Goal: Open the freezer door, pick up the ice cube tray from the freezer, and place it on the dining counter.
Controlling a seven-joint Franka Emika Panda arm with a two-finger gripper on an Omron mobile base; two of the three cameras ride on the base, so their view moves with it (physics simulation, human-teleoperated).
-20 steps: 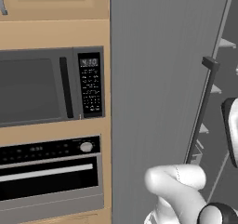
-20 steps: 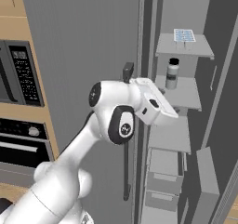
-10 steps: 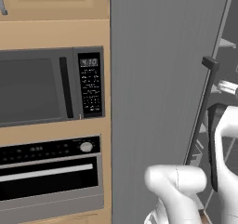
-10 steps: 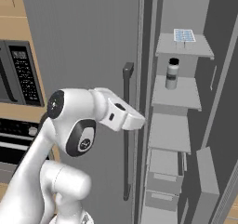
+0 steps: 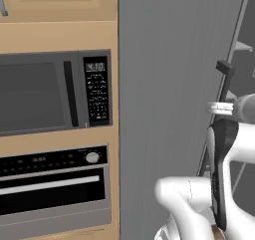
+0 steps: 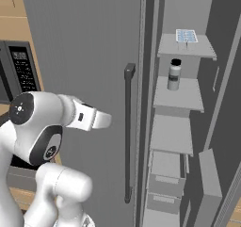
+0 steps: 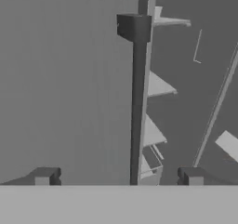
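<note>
While the freezer door [image 6: 84, 42] stands swung open, the scene can be read from left to right in the right base view. Farthest to the claw's left the microwave [image 6: 19, 70] is set in its wood frame. The claw [image 7: 118, 175] is seen next, released, its two tips spread wide and nothing held between them. Just ahead of it, in the hand view, the door's dark bar handle [image 7: 137, 107] runs upright, lined up with the gap between the tips but not yet reached. To the claw's right the freezer [image 6: 188, 127] interior is exposed, with pale shelves stacked one over another. On the middle shelf a small dark-capped bottle [image 6: 174, 74] stands upright. The ice cube tray [image 6: 187, 35] is found above and to the right of the claw, well apart from it, lying flat on the top shelf. A reach up and rightward, past the door edge, is judged to be needed.
</note>
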